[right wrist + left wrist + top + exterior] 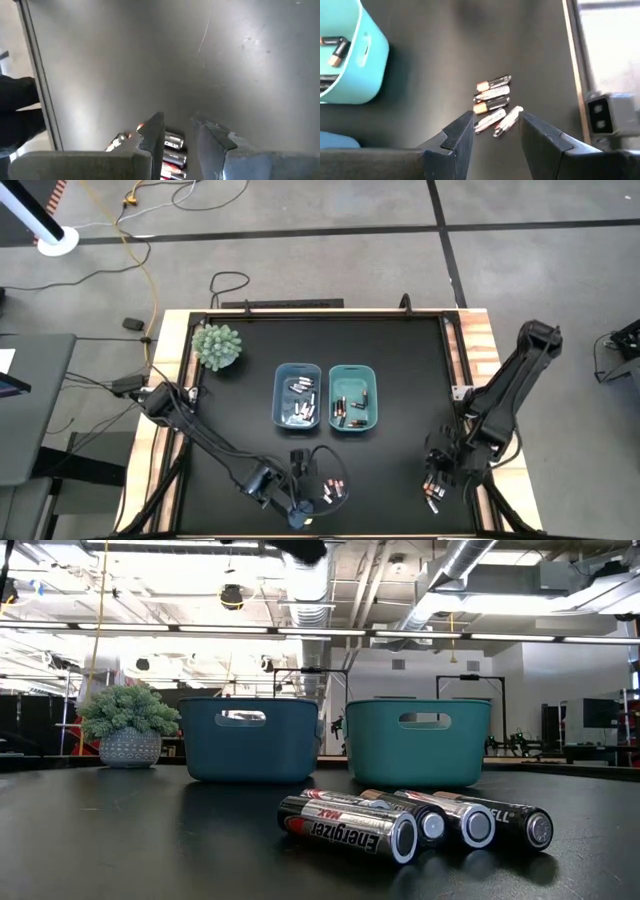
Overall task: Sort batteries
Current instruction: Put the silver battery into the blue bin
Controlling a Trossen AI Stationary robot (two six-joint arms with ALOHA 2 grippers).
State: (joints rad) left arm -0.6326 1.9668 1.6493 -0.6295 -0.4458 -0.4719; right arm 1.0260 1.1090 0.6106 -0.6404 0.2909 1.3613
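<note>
We see a black desk point(400, 370) that carries everything. Two arms reach over its near edge, the left arm from the desk's left side and the right arm from its right side.

At mid-desk stand two bins side by side, just apart: a blue bin point(297, 394) on the left and a teal bin point(353, 397) on the right, each with batteries lying inside. A small potted plant point(217, 347) sits near the far left corner of the desk, well apart from the bins.

The left claw point(495, 132) hovers over a loose cluster of batteries point(492, 98) on the desk near the front edge, in front of the bins; its fingers stand apart with nothing between them, and the nearest silvery cell lies just past its tips. From the low view, these cells point(410, 820) lie side by side, touching, some silver and black with red marks, others black with copper tops.

The right claw point(177, 132) hangs low over a second small pile of batteries point(172, 150) near the front right corner. Its fingers are set apart by a narrow gap; they seem to hold nothing, though the pile is half hidden behind them.
</note>
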